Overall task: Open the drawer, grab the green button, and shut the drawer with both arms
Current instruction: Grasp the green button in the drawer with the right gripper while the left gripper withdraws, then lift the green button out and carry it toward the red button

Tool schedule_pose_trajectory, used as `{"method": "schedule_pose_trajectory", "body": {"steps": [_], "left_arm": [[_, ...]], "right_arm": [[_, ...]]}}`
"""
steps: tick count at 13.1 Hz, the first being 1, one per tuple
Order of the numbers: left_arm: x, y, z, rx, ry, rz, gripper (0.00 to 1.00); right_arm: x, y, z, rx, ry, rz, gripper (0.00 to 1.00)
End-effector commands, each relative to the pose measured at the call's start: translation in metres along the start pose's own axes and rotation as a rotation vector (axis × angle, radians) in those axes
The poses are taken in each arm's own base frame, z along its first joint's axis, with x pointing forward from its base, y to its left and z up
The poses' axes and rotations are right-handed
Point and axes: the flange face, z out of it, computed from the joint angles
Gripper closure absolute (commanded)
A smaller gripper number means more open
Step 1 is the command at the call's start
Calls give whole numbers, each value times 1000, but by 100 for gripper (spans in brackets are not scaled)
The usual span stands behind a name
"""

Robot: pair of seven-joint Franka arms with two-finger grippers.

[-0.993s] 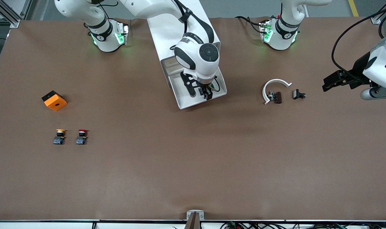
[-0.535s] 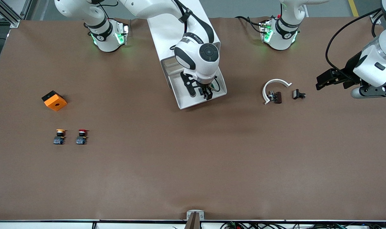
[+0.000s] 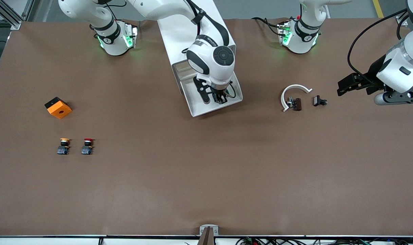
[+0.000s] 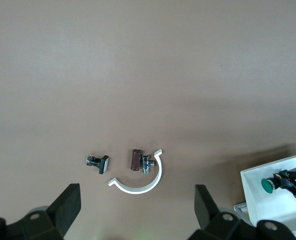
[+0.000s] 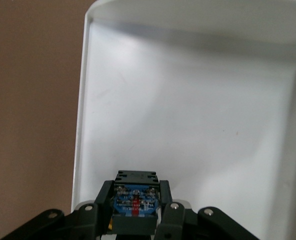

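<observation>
Brown table (image 3: 206,177): right gripper (image 5: 136,212) clamped on the button (image 5: 135,199) in the drawer (image 3: 196,110); lift and move toward seven o'clock. Left gripper (image 4: 138,210), jaws apart, waits over the clips (image 4: 133,165).

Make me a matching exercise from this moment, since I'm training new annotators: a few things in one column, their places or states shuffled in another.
1. green button
2. left gripper
3. orange block
4. white curved piece

A. open, over bare table
B. beside small dark parts
C. on the table toward the right arm's end
D. clamped by the right gripper in the drawer

Pairs: 1-D, 2-A, 3-C, 4-B
</observation>
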Motion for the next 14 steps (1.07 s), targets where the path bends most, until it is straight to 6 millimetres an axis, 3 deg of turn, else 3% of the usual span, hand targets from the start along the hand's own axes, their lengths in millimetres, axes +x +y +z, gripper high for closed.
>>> {"method": "schedule_pose_trajectory", "body": {"steps": [1,3,6,9,12,14], "left_arm": [[-5,-1,-5,11,18,7,0],[-6,1,-6,12,18,4,0],[-6,2,-5,12,16,2,0],[-5,2,-3,13,9,2,0],[-4,3,0,13,4,2,0],[-5,3,0,15,1,2,0]], "right_arm": [[-3,-6,1,15,-3,-7,100],[1,-15,-14,34,-19,-24,100],[26,-35,-41,63,-42,-87,100],[65,-56,-61,95,-43,-246,100],[143,-70,-63,75,-18,-438,100],[215,-75,-68,67,-11,-539,100]]}}
